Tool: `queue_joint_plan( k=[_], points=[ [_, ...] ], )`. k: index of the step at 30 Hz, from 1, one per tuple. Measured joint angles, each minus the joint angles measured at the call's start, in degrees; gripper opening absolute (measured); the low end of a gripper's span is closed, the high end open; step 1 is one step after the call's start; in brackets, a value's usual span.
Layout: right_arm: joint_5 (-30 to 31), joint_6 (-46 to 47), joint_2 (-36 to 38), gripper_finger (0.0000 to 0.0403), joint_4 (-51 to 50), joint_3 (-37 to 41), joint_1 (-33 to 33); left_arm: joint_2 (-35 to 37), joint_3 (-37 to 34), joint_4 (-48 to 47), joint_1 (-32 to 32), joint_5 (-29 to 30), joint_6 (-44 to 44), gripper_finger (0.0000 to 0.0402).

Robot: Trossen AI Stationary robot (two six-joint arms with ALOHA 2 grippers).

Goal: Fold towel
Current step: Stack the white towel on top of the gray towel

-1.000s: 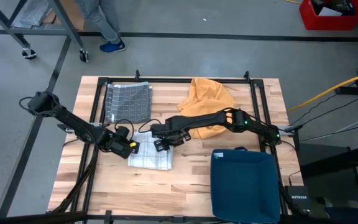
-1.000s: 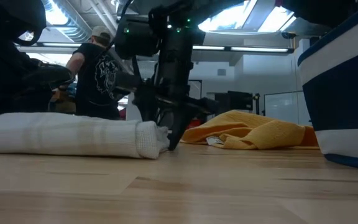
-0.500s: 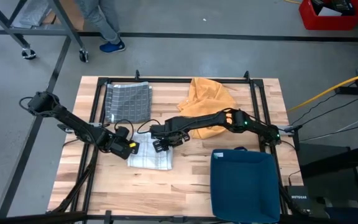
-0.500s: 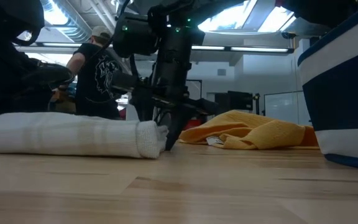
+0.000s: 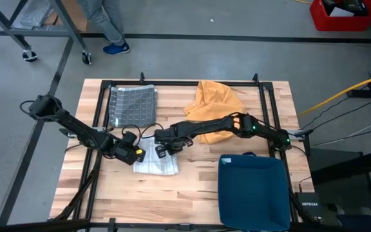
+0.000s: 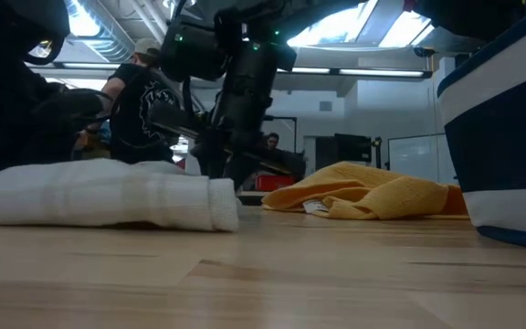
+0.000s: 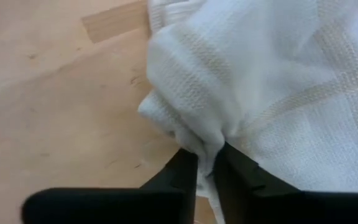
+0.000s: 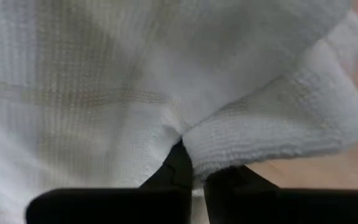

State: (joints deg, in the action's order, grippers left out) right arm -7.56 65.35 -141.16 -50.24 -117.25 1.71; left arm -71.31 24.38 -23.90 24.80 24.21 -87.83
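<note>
Fingers of both my grippers pinched onto the white towel [image 5: 154, 162], near the middle of the table [image 5: 192, 190].

Only my wrist views show the grips: my left gripper [image 7: 205, 167] has its fingers nearly together on a bunched fold at the towel's left edge, and my right gripper [image 8: 193, 167] is clamped narrow on a thick folded edge on the towel's right side. From above, my two grippers sit just beside each other over the towel, with the grey towel [image 5: 133, 105] close behind it, and the orange cloth [image 5: 218, 103] and the blue bin [image 5: 253, 190] apart from it. From table height the towel [image 6: 99, 199] is a low roll, and my fingertips are hidden behind it.
</note>
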Motion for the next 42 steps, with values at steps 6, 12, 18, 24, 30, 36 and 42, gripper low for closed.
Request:
queue_joint_plan(
  k=[6,12,18,24,30,36,42],
  points=[
    [2.71,-0.29,0.0,0.0033,1.24,0.0,0.28,0.05,0.02,0.01,0.04,1.69,1.32,0.0008],
    [4.88,-1.64,0.08,0.0016,1.25,-0.91,-0.32,3.78,-0.05,-5.45,-0.32,4.95,0.67,0.0004],
    [11.04,-2.79,-0.44,0.0018,3.23,-3.81,-2.03,10.08,0.52,-14.38,-1.98,6.32,-0.01,0.0002],
    [10.44,-2.76,-0.44,0.0018,6.14,-6.87,-3.68,16.64,0.63,-14.58,-3.97,9.37,2.57,0.0001],
    [9.96,-2.75,-0.33,0.002,9.67,-8.61,-4.33,23.57,0.68,-14.83,-7.26,10.71,6.85,0.0001],
    [8.28,-2.66,-0.33,0.0019,7.48,-9.01,-4.8,26.36,0.74,-18.94,-8.83,7.02,7.01,0.0001],
    [5.19,-2.66,-0.33,0.004,5.13,-8.93,-4.75,26.36,0.46,-21.61,-8.9,3.99,6.83,0.0027]
  ],
)
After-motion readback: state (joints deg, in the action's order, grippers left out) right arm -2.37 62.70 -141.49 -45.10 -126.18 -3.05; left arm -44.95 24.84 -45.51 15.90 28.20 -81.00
